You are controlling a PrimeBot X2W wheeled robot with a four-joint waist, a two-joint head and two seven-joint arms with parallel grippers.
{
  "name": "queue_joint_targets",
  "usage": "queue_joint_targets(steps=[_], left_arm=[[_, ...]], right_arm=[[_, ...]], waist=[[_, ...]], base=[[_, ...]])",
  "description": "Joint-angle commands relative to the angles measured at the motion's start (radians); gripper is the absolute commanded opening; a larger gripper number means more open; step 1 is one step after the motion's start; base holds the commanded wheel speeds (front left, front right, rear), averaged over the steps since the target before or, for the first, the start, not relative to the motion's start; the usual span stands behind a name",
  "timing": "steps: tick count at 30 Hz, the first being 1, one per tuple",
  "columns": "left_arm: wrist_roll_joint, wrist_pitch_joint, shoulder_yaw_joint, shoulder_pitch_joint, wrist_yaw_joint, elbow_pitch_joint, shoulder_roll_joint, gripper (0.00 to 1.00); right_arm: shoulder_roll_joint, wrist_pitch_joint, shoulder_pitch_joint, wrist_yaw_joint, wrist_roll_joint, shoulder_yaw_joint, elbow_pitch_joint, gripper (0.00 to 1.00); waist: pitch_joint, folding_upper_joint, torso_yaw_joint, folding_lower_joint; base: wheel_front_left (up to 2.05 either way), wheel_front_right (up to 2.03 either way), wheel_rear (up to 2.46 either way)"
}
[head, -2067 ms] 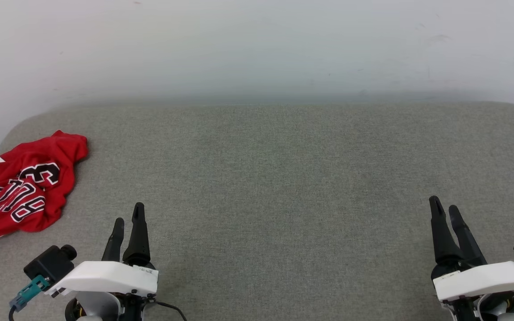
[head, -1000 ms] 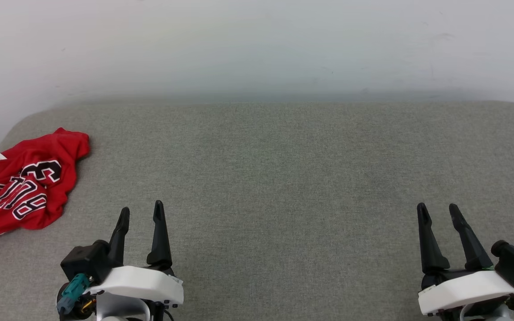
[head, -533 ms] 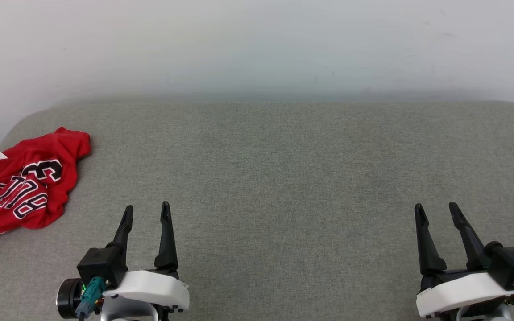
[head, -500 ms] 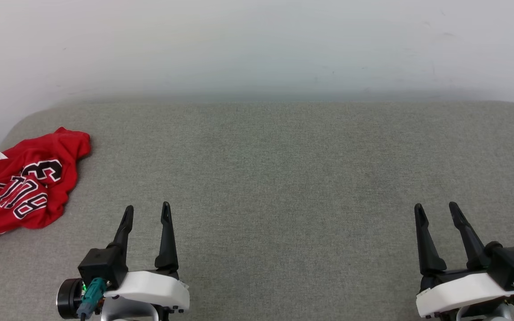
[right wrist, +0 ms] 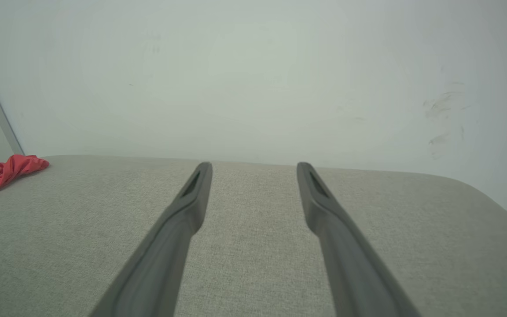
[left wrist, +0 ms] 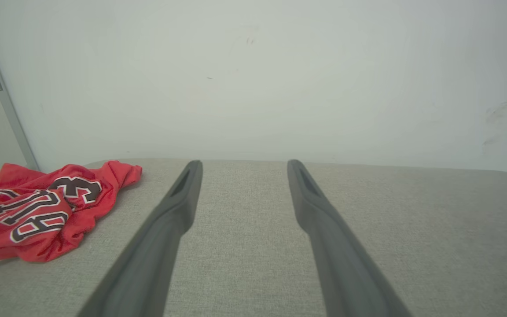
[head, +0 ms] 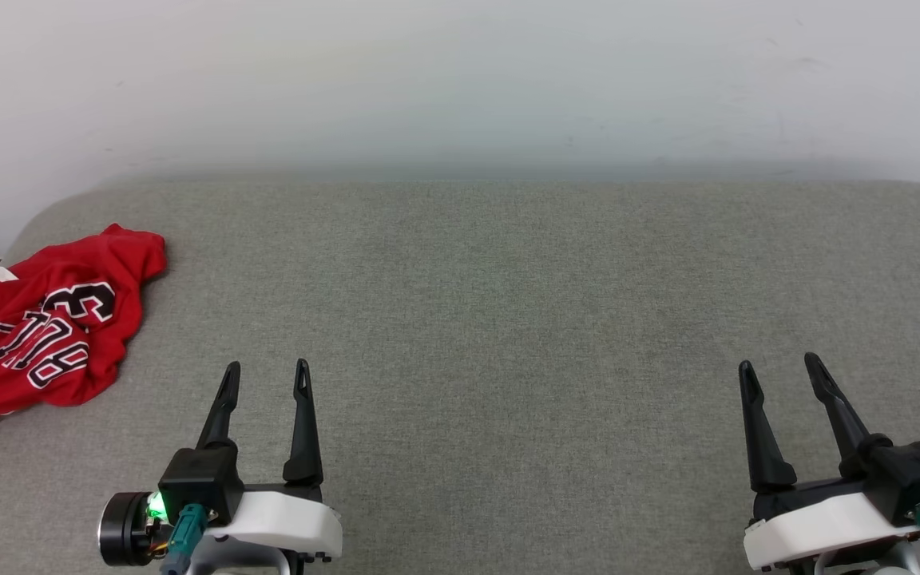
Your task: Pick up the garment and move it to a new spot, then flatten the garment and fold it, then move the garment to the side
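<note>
Rolled level since earlier, left pincer [head: 267, 367] and right pincer [head: 778, 363] stand apart, empty; garment [head: 53, 335] crumpled far left.

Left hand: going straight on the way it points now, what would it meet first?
Probably the plain white wall beyond the grey fabric surface; the left hand has a free way there. The crumpled red jersey lies left of that line.

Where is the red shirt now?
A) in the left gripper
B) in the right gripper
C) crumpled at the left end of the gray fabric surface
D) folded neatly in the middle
C: the red jersey lies crumpled on the gray fabric surface, far left.
</note>
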Motion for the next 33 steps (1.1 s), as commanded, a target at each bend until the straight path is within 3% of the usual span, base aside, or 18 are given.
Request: queue_joint_targets(steps=[1,12,21,33], left_arm=[[0.017,-0.006,0.002,0.008,0.002,-0.006,0.002,1.0],[0.093,-0.026,0.004,0.016,0.0,-0.013,-0.004,1.0],[0.086,-0.025,0.015,0.015,-0.008,-0.003,-0.008,1.0],[0.081,-0.025,0.018,0.007,-0.015,0.005,-0.012,1.0]], right_arm=[[-0.001,-0.009,0.011,0.0,-0.015,0.001,-0.009,1.0],[-0.001,-0.028,0.016,0.0,-0.045,0.007,-0.017,1.0],[-0.001,-0.027,0.015,0.0,0.041,0.005,0.002,1.0],[-0.001,-0.027,0.017,0.0,0.063,0.004,0.009,1.0]], waist=[[0.0,0.0,0.0,0.0],[0.001,0.0,0.001,0.0],[-0.001,0.0,0.002,0.0],[0.003,0.0,0.026,0.0]], base=[[0.0,0.0,0.0],[0.0,0.0,0.0],[0.0,0.0,0.0],[0.0,0.0,0.0]])
